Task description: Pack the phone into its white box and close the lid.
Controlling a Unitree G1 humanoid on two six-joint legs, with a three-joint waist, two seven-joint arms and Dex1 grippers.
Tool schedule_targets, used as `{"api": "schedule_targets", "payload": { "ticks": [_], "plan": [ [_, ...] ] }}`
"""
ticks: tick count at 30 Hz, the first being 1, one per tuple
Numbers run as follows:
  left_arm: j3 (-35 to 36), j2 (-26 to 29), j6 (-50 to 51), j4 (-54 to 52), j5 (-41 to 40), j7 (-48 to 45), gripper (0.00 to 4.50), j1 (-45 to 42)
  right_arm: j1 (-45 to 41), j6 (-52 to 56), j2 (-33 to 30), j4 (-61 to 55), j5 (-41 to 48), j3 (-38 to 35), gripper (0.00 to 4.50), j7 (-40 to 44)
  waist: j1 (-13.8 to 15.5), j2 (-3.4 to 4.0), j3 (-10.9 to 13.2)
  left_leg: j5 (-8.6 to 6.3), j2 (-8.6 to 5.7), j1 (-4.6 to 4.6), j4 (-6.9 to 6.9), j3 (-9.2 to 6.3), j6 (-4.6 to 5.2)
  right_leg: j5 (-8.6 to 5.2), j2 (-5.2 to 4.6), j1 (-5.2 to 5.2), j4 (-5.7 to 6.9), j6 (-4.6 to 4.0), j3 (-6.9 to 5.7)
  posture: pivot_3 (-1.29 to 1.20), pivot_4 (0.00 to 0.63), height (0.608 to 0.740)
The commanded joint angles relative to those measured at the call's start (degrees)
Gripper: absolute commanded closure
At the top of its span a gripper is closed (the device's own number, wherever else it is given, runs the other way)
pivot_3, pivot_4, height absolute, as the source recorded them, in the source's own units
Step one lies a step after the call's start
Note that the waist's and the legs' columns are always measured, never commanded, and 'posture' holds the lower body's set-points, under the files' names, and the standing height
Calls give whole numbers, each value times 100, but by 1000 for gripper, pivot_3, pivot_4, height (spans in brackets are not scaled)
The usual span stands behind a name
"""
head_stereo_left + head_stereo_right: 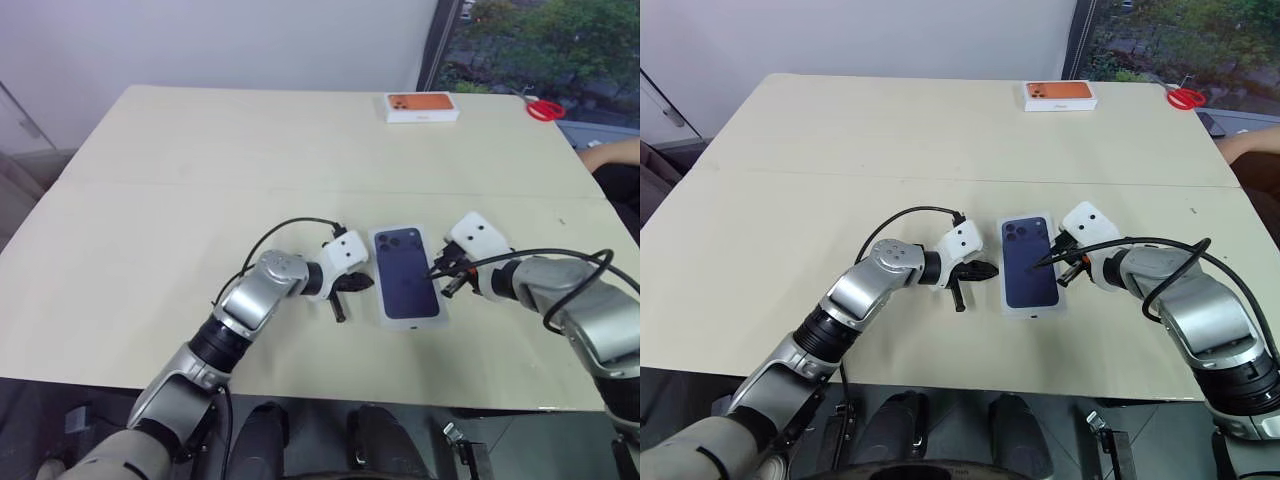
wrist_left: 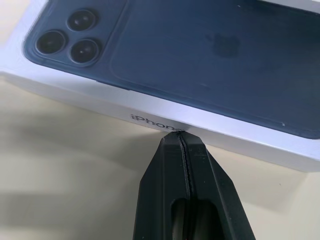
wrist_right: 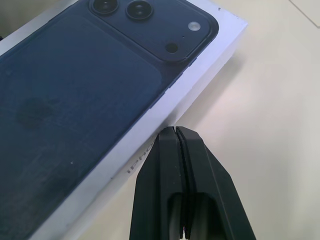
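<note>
Near the table's [image 1: 150,230] front edge, midway across: the lid [image 1: 407,274], flat, top up, printed navy phone picture showing, camera cluster at the far left corner. Closed down over whatever sits beneath; white box and phone themselves not visible, so cannot tell where they lie.

Just left of the lid: left gripper [image 1: 357,283], pointing right at the lid's left long side, fingers pressed together, holding nothing. Seen from the left wrist, fingertips [image 2: 180,141] right at the white side wall, by the grey lettering; touching or a hair short, cannot tell.

Just right of the lid: right gripper [image 1: 437,272], pointing left and down at the lid's right long side, fingers likewise pressed together and empty. Seen from the right wrist, fingertips [image 3: 174,134] at the foot of the side wall, near the camera-cluster end.

Far side of the table, right of centre: white box with orange phone picture [image 1: 421,106], lying flat, well apart from the lid. Farther right, at the table's far right corner: red scissors [image 1: 545,108]. At the right edge: a person's forearm [image 1: 612,153].
</note>
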Motion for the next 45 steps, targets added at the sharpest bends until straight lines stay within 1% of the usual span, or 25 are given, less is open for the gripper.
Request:
{"api": "schedule_targets", "payload": {
  "ticks": [1,9,19,23,29,31,34,37,39,41,45],
  "plan": [
    [301,-252,-142,-316,-275,114,4500,-24,-42,17,27,-222,82,-140,4466,89,4,0,0,0,0,0,1,0,0,0,0,0,0,0,0,0,150,740],
    [385,-362,-136,-406,-345,104,4500,42,-34,55,71,-208,65,-123,4466,126,5,0,0,0,0,1,1,-1,0,0,0,0,0,0,0,0,150,740],
    [254,-208,-185,-398,-207,15,4500,79,24,19,65,-156,-33,-75,4466,116,3,0,0,0,0,1,1,0,0,0,0,0,0,0,0,0,150,740],
    [439,-121,-100,-446,-306,12,4500,81,17,-38,-10,-155,-122,-213,4466,65,-3,0,0,0,0,1,1,0,0,0,1,0,0,0,0,0,150,740],
    [885,64,53,-588,-648,-3,4500,34,278,-238,-458,-263,-90,-646,4466,334,7,1,0,0,0,0,1,-1,0,0,0,1,0,0,-1,0,150,740],
    [1131,-39,48,-295,-713,184,4500,-285,603,-470,-599,-417,81,-946,4466,669,27,0,1,0,0,2,2,-1,0,0,0,2,0,0,-1,0,150,740],
    [1147,-241,-205,388,-513,460,4500,-827,1119,-748,-737,-678,239,-1244,4466,1059,52,-1,1,0,-2,-4,9,-10,0,0,0,7,-3,1,-12,0,150,740],
    [994,-601,-458,1588,-122,899,4500,-1486,1429,-677,-627,-1064,591,-1415,4466,1262,38,-2,2,-4,-5,-6,26,-9,7,0,0,15,-8,2,-12,0,150,740],
    [1036,-818,-528,2233,-30,1056,4500,-1802,1561,-570,-559,-1250,765,-1438,4466,1292,24,-2,2,-11,-6,-6,37,-9,20,0,0,21,-8,3,-12,0,150,740],
    [935,-966,-592,2721,81,983,4500,-2000,1689,-492,-555,-1339,729,-1282,4466,1196,4,-2,2,-15,-6,-6,39,-9,26,0,3,19,-7,3,-10,0,150,740],
    [581,-1059,-647,3199,349,699,4500,-2092,1735,-327,-472,-1259,562,-982,4466,853,-59,-1,2,-16,-3,-5,37,-10,27,0,7,14,-2,3,-9,0,150,740]
  ]
}}
